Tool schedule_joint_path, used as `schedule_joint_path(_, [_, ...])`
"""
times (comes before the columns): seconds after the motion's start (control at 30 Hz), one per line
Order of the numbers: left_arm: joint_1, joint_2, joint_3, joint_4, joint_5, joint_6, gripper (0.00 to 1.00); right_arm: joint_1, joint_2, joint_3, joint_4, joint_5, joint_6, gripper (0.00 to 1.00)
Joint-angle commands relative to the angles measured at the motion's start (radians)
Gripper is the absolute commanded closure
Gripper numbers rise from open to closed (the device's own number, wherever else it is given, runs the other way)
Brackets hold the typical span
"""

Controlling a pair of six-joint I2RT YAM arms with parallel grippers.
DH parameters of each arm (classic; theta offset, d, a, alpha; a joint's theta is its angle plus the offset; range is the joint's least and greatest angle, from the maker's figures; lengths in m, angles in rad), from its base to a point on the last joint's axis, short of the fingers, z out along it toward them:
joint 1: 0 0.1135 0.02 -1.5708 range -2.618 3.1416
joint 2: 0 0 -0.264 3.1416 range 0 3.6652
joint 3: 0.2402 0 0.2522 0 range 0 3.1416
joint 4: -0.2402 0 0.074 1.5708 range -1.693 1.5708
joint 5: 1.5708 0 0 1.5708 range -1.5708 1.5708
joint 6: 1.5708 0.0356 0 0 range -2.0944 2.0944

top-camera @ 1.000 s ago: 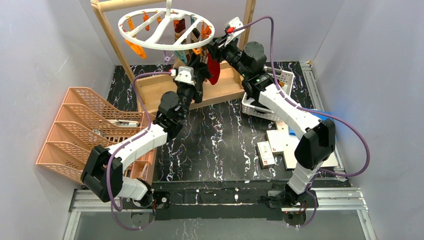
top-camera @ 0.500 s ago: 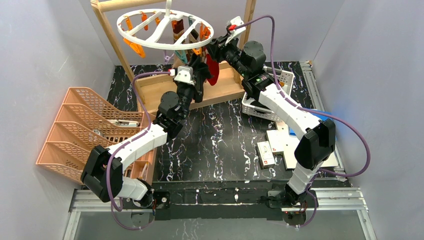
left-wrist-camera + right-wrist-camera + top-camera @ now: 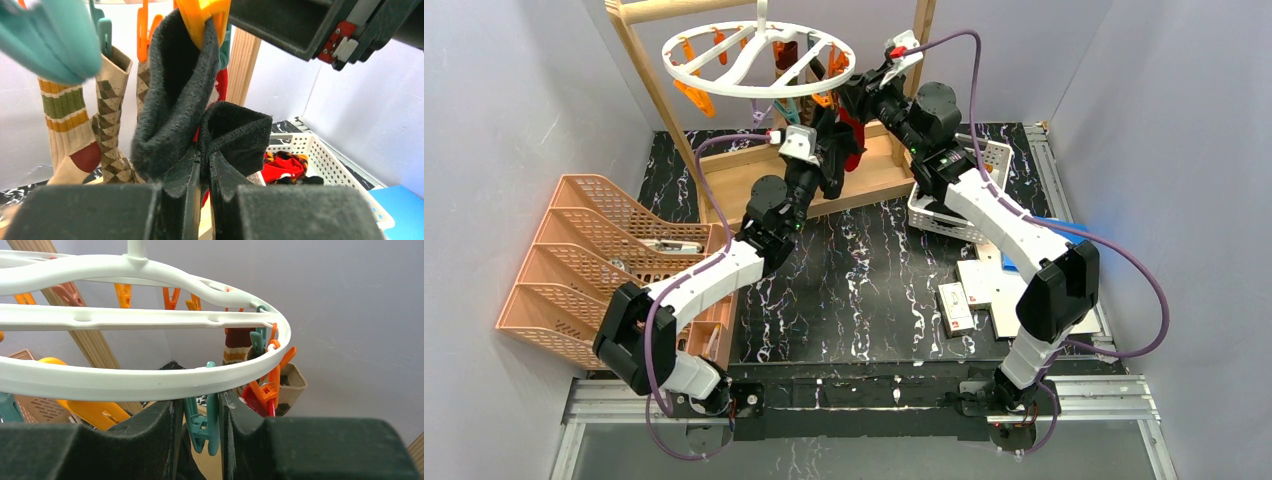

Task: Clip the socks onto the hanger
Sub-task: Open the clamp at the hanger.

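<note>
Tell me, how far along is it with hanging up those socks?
Done: a striped beige sock and a brown-beige argyle sock hang from the white round plastic hanger. In hand: a black fabric sock hangs from an orange plastic clip, the left claw shut on its upper part, while the right claw brackets a teal plastic clip. Left: red fabric, likely more socks, lies in the white lattice basket.

white hanger (image 3: 150, 382), a teal clip (image 3: 202, 430) and an orange clip (image 3: 202, 15), black sock (image 3: 175, 100); there's a beige-and-brown argyle sock (image 3: 112, 125), a cream striped sock (image 3: 62, 135) banded olive and mustard (red heel on that one); worktop (image 3: 864, 290) black, veined white.
</note>
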Motion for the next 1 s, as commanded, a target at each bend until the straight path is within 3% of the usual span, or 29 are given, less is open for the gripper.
schedule_joint_path(0.0, [0.005, 0.012, 0.052, 0.017, 0.051, -0.047, 1.00, 0.005, -0.058, -0.008, 0.068, 0.008, 0.019, 0.99])
schedule_joint_path(0.43, [-0.005, 0.058, 0.111, 0.004, 0.089, -0.093, 1.00, 0.006, -0.070, -0.037, 0.088, 0.010, 0.015, 0.99])
schedule_joint_path(0.67, [-0.005, 0.061, 0.117, 0.011, -0.026, -0.056, 1.00, 0.004, -0.093, -0.064, 0.097, 0.020, -0.003, 0.99])
schedule_joint_path(0.97, [-0.005, 0.060, 0.125, 0.032, -0.008, -0.049, 1.00, 0.004, -0.115, -0.081, 0.103, 0.026, -0.018, 0.99])
